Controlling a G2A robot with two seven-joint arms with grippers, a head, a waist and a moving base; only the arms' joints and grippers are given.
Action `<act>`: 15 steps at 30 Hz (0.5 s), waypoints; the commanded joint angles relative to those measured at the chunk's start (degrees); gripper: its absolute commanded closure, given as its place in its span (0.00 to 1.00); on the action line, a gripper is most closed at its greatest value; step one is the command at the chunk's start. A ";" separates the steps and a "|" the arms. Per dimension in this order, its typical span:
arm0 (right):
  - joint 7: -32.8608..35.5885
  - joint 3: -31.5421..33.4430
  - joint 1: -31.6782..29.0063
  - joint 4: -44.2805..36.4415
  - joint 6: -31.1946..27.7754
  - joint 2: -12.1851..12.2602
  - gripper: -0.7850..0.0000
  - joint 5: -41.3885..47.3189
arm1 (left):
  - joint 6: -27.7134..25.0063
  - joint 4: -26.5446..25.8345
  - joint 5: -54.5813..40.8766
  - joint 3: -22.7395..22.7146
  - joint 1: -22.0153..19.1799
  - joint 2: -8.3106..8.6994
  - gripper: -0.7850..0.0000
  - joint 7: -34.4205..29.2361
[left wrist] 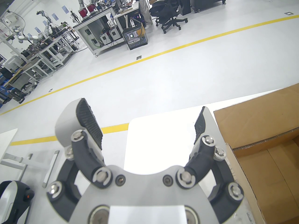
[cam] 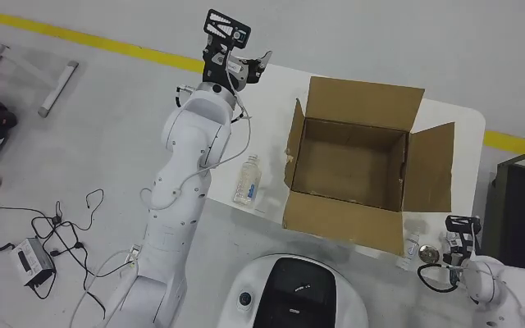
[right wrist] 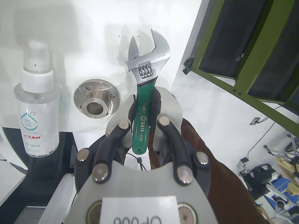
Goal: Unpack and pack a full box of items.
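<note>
The open cardboard box (cam: pixel 353 172) sits mid-table with its flaps spread and a bare inside; one flap and a wall of the box (left wrist: pixel 257 129) also show in the left wrist view. My left gripper (left wrist: pixel 144 117) is open with nothing in it, above the table's far corner (cam: pixel 246 66), beside the box. At the table's near right corner my right gripper (right wrist: pixel 144 104) is shut on a green-handled adjustable wrench (right wrist: pixel 147 64), its steel head pointing out over the tabletop. A clear spray bottle (right wrist: pixel 37 108) and a metal flange (right wrist: pixel 97 99) stand just beside it.
Another clear bottle (cam: pixel 247 179) lies on its side on the table left of the box. A green-framed dark cabinet (right wrist: pixel 245 36) stands off the table's right edge, close to my right gripper (cam: pixel 461 234). The white tabletop (left wrist: pixel 163 136) is bare under the left gripper.
</note>
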 commanded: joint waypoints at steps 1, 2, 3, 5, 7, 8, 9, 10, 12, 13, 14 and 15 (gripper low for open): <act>0.33 0.05 -0.28 -0.40 -0.06 0.05 1.00 -0.04 | 0.00 0.00 0.00 0.00 0.00 0.00 0.00 0.00; 0.50 0.03 -0.45 -0.57 -0.12 0.07 1.00 -0.07 | 0.00 0.00 0.00 0.00 0.00 0.00 0.00 0.00; 0.58 -0.01 -0.58 -0.70 -0.11 0.08 1.00 0.03 | 0.00 0.00 0.00 0.00 0.00 0.00 0.00 0.00; 0.66 -0.27 -0.81 -0.65 -0.09 0.08 1.00 0.41 | 0.00 0.00 0.00 0.00 0.00 0.00 0.00 0.00; 0.78 -0.52 -0.85 -0.46 0.07 0.09 1.00 0.66 | 0.00 0.00 0.00 0.00 0.00 0.00 0.00 0.00; 0.77 -0.62 -0.85 -0.40 0.16 0.10 1.00 0.65 | 0.00 0.00 0.00 0.00 0.00 0.00 0.00 0.00; 0.78 -0.72 -0.81 -0.27 0.35 0.11 1.00 0.66 | 0.00 0.00 0.00 0.00 0.00 0.00 0.00 0.00; 0.76 -0.84 -0.76 -0.14 0.46 0.12 1.00 0.64 | 0.00 0.00 0.00 0.00 0.00 0.00 0.00 0.00; 0.71 -1.04 -0.58 0.22 0.69 0.15 1.00 0.61 | 0.00 0.00 0.00 0.00 0.00 0.00 0.00 0.00; 0.67 -1.04 -0.42 0.40 1.12 0.16 1.00 0.46 | 0.00 0.00 0.00 0.00 0.00 0.00 0.00 0.00; 0.54 -1.11 -0.27 0.70 1.37 0.17 1.00 0.46 | 0.00 0.00 0.00 0.00 0.00 0.00 0.00 0.00; 0.49 -1.21 -0.13 1.03 1.44 0.19 1.00 0.44 | 0.00 0.00 0.00 0.00 0.00 0.00 0.00 0.00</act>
